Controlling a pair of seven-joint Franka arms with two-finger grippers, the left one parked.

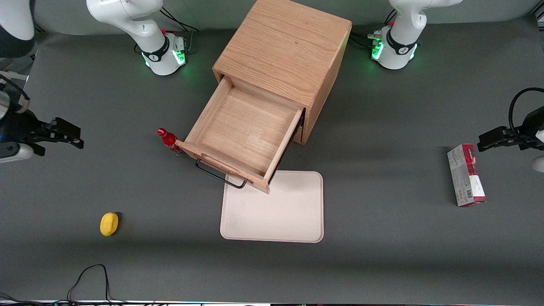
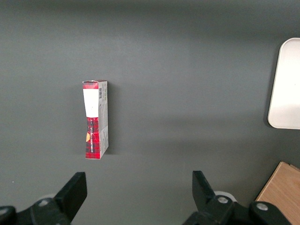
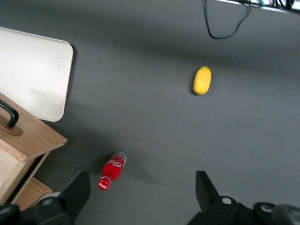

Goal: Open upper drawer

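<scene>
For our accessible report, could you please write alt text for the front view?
The upper drawer of a wooden cabinet stands pulled fully out and empty, its front over the edge of a cream tray. The right arm's gripper, fingers open, hangs at the working arm's end of the grey table. A red bottle stands beside the drawer front; a yellow lemon lies nearer the camera.

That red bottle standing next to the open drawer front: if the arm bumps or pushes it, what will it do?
The red bottle is narrow and upright on the table, so a sideways nudge would probably tip it. Being round, it would then likely roll. It stands right beside the pulled-out upper drawer, which might stop it that way. The gripper is open, toward the working arm's end of the table.
</scene>
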